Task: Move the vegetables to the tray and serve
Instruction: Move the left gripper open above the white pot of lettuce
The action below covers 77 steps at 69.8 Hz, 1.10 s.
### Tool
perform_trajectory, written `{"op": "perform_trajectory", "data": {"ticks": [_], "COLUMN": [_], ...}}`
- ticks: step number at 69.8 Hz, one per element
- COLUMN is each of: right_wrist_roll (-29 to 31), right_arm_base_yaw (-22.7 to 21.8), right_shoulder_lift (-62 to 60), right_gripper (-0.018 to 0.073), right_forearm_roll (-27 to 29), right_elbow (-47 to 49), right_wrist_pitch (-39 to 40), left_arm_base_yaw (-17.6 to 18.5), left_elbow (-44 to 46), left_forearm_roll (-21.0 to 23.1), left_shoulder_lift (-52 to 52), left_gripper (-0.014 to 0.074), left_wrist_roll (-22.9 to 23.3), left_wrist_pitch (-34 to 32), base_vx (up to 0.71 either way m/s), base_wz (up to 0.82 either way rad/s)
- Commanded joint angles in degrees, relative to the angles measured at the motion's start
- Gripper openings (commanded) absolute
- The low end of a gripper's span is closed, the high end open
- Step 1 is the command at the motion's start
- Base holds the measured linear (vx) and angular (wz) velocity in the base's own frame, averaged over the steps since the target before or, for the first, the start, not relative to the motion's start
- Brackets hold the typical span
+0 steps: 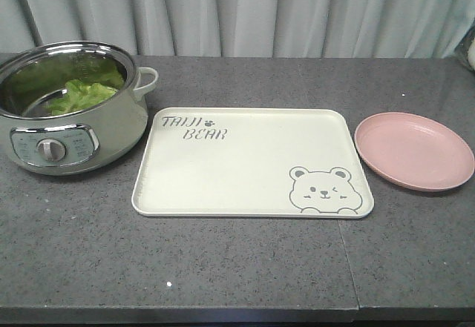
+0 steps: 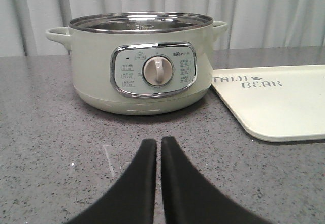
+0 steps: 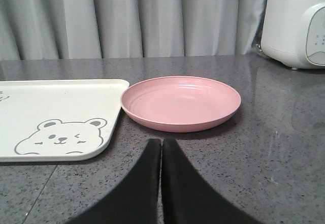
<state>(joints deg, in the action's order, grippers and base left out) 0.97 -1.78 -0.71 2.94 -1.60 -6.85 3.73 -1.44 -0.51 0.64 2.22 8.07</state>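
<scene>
Cream tray (image 1: 245,165) lengthwise left-right; lettuce (image 1: 82,96) in pot (image 1: 122,128).

Ruffled bright-green lettuce leaf (image 1: 82,96) lies crumpled inside the pale-green electric pot (image 1: 119,128). Cream-white rectangular plastic tray (image 1: 245,164) with bear print lies flat just beside that pot.

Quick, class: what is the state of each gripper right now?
Left gripper: closed, holding nothing.
Right gripper: closed, holding nothing.
</scene>
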Motion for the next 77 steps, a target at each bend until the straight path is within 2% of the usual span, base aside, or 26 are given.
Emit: {"op": "perform_trajectory", "data": {"ticks": [1, 22, 30, 41, 59, 68, 77], "right_wrist_roll": [0.18, 1.85, 0.76, 1.93, 1.93, 1.93, 1.83], "right_arm_base_yaw": [-0.09, -0.09, -0.09, -0.09, -0.09, -0.09, -0.09], "right_shoulder_lift": [-0.28, -0.28, -0.28, 4.04, 21.65, 30.34, 35.79], "right_gripper": [-0.0006, -0.0006, -0.0006, -0.0006, -0.0006, -0.0006, -0.0006], "right_forearm_roll": [-0.53, -0.61, 0.97, 0.76, 0.76, 0.76, 1.00], "right_elbow": [-0.90, -0.66, 3.21, 13.35, 29.42, 34.27, 34.34], "right_wrist_pitch": [4.29, 4.70, 3.21, -1.61, -14.18, -19.04, -21.01], "left_arm_base_yaw": [0.05, 0.05, 0.05, 0.05, 0.05, 0.05, 0.05], "left_elbow": [-1.61, -1.47, 2.83, 14.39, 33.41, 36.68, 36.59], "left_forearm_roll": [0.51, 0.03, 1.07, 0.51, -0.22, -1.09, -1.19], "left_shoulder_lift": [0.83, 0.83, 0.76, -2.79, -20.20, -27.20, -31.69], "left_gripper": [-0.0006, -0.0006, -0.0006, -0.0006, -0.0006, -0.0006, -0.0006], "left_wrist_roll": [0.45, 0.03, 0.65, 0.53, -0.05, -0.05, -0.05], "left_wrist_pitch": [-4.35, -5.62, -5.17, 2.52, 15.96, 17.44, 17.87], "base_vx": [0.00, 0.00, 0.00, 0.00, 0.00, 0.00, 0.00], "base_wz": [0.00, 0.00, 0.00, 0.00, 0.00, 0.00, 0.00]}}
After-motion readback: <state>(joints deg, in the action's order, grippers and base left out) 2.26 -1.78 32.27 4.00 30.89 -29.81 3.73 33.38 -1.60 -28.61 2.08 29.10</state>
